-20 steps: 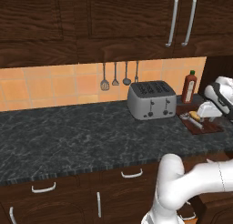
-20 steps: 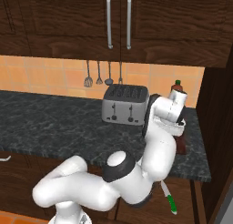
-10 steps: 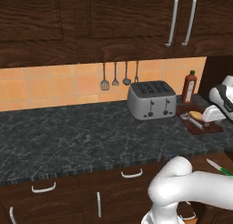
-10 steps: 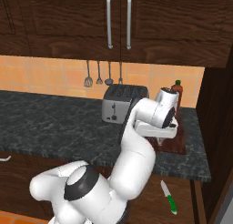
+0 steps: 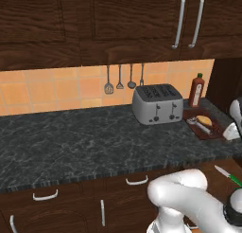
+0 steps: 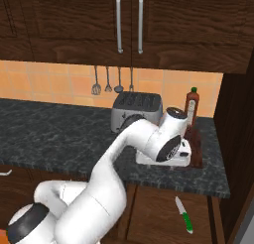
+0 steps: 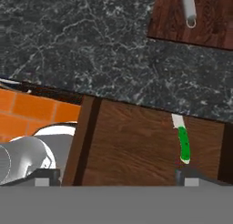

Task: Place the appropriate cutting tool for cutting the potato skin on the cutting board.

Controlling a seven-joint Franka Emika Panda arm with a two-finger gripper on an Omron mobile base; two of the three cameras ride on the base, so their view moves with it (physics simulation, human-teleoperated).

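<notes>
The slender silver-grey metal peeler (image 5: pixel 200 125) is seen lying on the dark reddish-brown wooden cutting board (image 5: pixel 215 132), beside the tan oval potato (image 5: pixel 205 119). The gripper (image 7: pixel 116 175) is spread wide, empty. Risk judged: the peeler could be knocked off if the hand swings back low.

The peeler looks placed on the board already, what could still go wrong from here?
The peeler lies on the cutting board beside the potato, with the gripper at the board's near corner; a careless swing away might nudge the board or roll the potato. The green-handled knife appears off the counter, below its edge, possibly dropped or knocked down.
</notes>
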